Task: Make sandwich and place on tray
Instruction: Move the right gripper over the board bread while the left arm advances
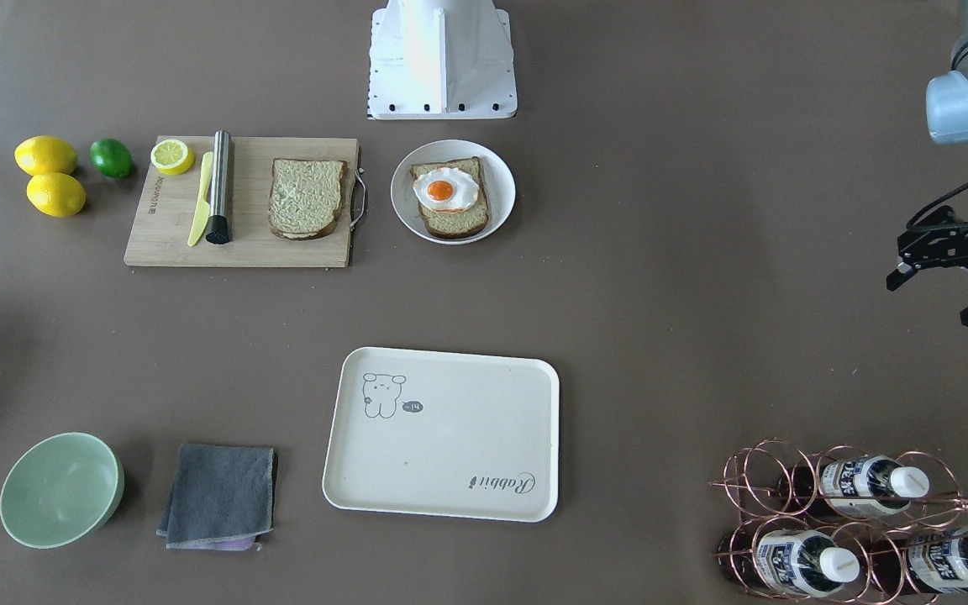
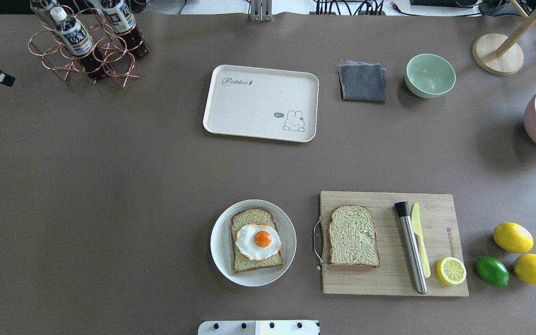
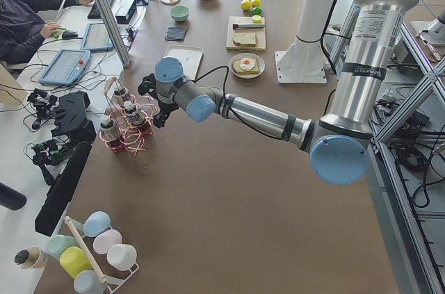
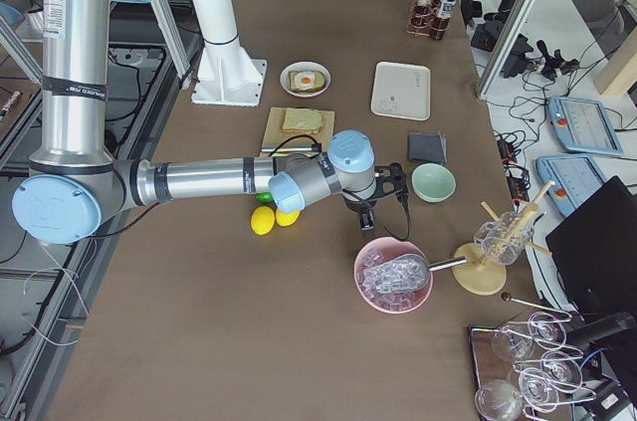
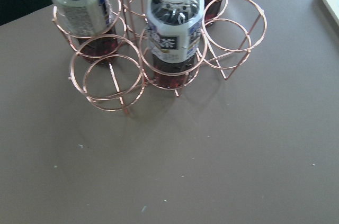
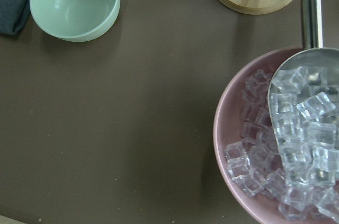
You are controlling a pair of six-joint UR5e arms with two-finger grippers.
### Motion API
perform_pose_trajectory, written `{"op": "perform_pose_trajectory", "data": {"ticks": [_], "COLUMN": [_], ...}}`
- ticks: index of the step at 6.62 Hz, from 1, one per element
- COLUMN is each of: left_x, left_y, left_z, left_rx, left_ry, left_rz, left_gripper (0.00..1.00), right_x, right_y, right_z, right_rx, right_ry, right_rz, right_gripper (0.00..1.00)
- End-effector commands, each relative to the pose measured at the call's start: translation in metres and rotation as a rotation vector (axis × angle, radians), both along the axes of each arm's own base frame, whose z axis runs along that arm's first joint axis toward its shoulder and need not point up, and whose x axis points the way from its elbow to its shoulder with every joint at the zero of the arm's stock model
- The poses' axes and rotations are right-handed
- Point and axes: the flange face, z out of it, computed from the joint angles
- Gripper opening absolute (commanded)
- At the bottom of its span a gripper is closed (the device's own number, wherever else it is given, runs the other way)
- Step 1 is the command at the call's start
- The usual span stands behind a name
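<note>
One bread slice [image 2: 255, 218] lies on a round white plate [image 2: 217, 242] with the fried egg [image 2: 258, 241] on top; it also shows in the front-facing view [image 1: 450, 220]. The second bread slice [image 2: 353, 236] lies bare on the wooden cutting board [image 2: 389, 279]. The cream tray [image 2: 249, 107] lies empty at the table's far middle. My left gripper [image 1: 933, 300] hangs open and empty over the table beside the bottle rack, far from the bread. My right gripper [image 4: 370, 210] shows only in the exterior right view, between the green bowl and the ice bowl; it is open and empty.
A copper wire rack with bottles [image 2: 86, 46] stands far left. A grey cloth [image 2: 362, 82], green bowl [image 2: 430, 75], pink bowl of ice with a scoop [image 6: 280, 155] and wooden stand [image 2: 498, 53] are far right. A knife, steel rod, lemon half, lemons and a lime [image 2: 492, 271] lie near the board.
</note>
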Motion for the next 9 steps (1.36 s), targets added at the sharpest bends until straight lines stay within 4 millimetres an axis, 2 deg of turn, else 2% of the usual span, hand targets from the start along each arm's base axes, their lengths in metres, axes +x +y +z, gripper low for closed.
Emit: {"op": "perform_pose_trajectory", "data": {"ticks": [1,3,4,5,6,9], "left_x": [0.064,0.138,0.187,0.212,0.22,0.225], "left_y": [0.037,0.072,0.092,0.104,0.113,0.117], "left_z": [-0.052,-0.1,-0.123,-0.135,-0.141,-0.148], "left_rx": [-0.184,-0.245,-0.265,-0.272,-0.262,-0.253], "left_ry": [0.099,0.162,0.199,0.208,0.212,0.22], "left_rz": [-0.036,-0.045,-0.048,-0.043,-0.031,-0.023], "left_gripper": [0.98,0.98,0.98,0.98,0.98,0.98], "right_x": [-0.055,-0.123,-0.17,-0.218,-0.253,-0.325], "right_y": [0.013,0.037,0.058,0.085,0.113,0.175], "right_z": [-0.056,-0.1,-0.129,-0.149,-0.166,-0.177], "right_rx": [-0.126,-0.229,-0.278,-0.313,-0.321,-0.297], "right_ry": [-0.079,-0.084,-0.09,-0.086,-0.098,-0.182], "right_rz": [0.058,0.116,0.155,0.197,0.206,0.22], "right_gripper": [1.0,1.0,1.0,1.0,1.0,1.0]}}
